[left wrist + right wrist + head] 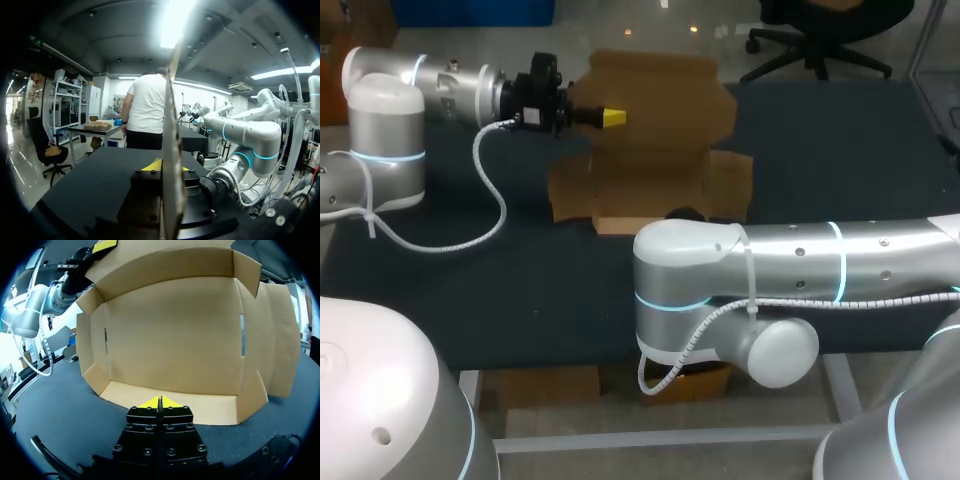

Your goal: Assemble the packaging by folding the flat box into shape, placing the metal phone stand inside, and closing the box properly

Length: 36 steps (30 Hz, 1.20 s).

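Box [650, 160] runs crosswise, open side facing right gripper [160, 403]

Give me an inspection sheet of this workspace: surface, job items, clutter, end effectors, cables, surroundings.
Surface: dark mat covering the table.
Job's things: cardboard box partly folded, back panel raised, side walls still folded out; metal phone stand not seen.
Clutter: nothing seen.
End effectors: left end effector shut on the box's raised panel; right end effector shut, tips together at the box's low front edge.
Cables: white coiled cable loops from the left arm over the mat; second coiled cable hangs under the right arm.
Surroundings: office chair, shelving, person in a white shirt.
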{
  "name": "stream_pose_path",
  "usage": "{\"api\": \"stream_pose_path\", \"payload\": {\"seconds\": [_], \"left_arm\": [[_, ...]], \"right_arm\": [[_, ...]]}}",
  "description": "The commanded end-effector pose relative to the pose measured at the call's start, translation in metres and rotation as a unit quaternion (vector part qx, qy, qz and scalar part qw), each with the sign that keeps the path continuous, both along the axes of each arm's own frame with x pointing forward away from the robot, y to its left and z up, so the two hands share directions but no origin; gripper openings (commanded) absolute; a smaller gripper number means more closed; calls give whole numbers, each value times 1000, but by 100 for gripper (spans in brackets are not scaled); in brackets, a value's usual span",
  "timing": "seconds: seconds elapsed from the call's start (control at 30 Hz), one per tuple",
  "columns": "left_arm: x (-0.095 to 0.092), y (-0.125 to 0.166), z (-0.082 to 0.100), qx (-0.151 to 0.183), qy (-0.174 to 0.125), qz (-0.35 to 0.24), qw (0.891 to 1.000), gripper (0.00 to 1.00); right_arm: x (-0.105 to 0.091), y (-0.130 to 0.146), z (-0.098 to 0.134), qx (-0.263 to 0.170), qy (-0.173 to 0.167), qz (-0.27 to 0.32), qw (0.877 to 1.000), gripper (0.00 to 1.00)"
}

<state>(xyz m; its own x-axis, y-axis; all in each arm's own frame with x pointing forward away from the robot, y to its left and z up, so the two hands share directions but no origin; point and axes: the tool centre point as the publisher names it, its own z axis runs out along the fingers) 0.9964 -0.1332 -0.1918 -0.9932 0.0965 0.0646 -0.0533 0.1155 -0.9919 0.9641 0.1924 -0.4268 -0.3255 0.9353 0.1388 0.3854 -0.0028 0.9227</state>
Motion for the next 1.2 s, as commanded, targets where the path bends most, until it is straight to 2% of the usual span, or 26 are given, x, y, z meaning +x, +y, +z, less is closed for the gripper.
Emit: {"api": "stream_pose_path", "payload": {"seconds": [0.03,0.5,0.77,1.2], "left_arm": [[-1,4,-7,-2,2,-5,1000,0],[-11,7,-18,-7,30,-14,999,0],[-21,6,-25,-9,58,-12,998,0],[-30,7,-36,3,69,-21,997,0]], "right_arm": [[0,1,-4,-1,-1,-3,1000,0],[0,1,-4,-1,-1,-3,1000,0],[0,1,-4,-1,-1,-3,1000,0],[0,1,-4,-1,-1,-3,1000,0]]}}
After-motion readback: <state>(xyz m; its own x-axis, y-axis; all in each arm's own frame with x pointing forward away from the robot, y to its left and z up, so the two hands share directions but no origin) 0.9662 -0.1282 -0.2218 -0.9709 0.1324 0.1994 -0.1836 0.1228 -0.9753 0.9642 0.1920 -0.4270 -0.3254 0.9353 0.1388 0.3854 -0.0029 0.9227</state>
